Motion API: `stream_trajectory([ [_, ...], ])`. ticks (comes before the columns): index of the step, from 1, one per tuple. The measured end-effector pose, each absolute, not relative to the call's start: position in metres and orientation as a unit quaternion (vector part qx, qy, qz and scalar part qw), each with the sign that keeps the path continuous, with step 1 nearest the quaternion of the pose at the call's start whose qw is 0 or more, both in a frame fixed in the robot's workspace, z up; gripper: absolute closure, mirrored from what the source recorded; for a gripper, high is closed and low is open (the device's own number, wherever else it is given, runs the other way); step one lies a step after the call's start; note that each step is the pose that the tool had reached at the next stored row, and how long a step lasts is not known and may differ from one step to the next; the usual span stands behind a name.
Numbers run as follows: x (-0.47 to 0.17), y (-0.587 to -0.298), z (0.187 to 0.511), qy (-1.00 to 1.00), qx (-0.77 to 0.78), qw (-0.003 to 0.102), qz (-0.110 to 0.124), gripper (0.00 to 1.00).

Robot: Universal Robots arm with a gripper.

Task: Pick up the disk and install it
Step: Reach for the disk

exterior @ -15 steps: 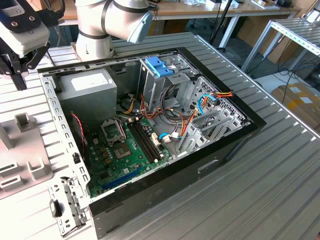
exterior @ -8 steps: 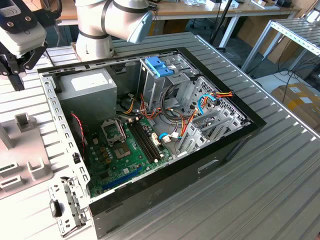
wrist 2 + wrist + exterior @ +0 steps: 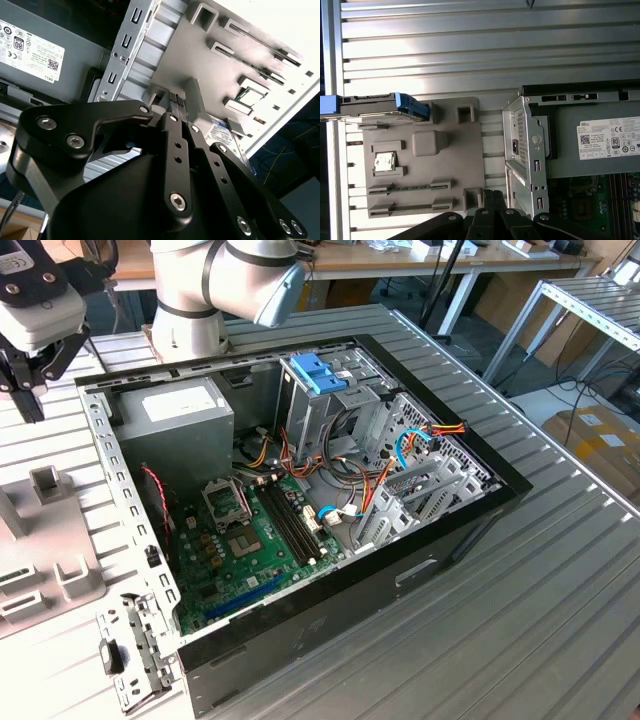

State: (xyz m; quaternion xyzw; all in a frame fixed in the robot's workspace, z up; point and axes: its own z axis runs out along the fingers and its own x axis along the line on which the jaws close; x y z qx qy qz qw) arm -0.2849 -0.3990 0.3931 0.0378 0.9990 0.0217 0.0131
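Note:
The disk (image 3: 372, 107), a dark flat drive with blue side rails, stands on edge in a slot at one end of the grey parts holder (image 3: 420, 165). My gripper (image 3: 492, 196) hangs over the holder's opposite end, close to the corner of the open computer case (image 3: 522, 150) and well apart from the disk. Its black fingers (image 3: 176, 100) press together with nothing between them. In the exterior view the gripper (image 3: 28, 390) hovers at the far left, above the holder (image 3: 50, 550) and beside the case (image 3: 300, 490).
Inside the case are a grey power supply (image 3: 175, 415), the green motherboard (image 3: 250, 540), loose coloured cables (image 3: 400, 455) and a drive cage with a light-blue latch (image 3: 318, 370). The holder also carries a small chip (image 3: 385, 161) and a memory stick (image 3: 407, 188). Ribbed metal tabletop (image 3: 520, 620) surrounds everything.

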Motion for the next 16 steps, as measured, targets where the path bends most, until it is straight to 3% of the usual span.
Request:
stream_trajectory([
  [16, -0.2921, -0.3989, 0.3931, 0.999, 0.038, 0.013, 0.022, 0.89],
])
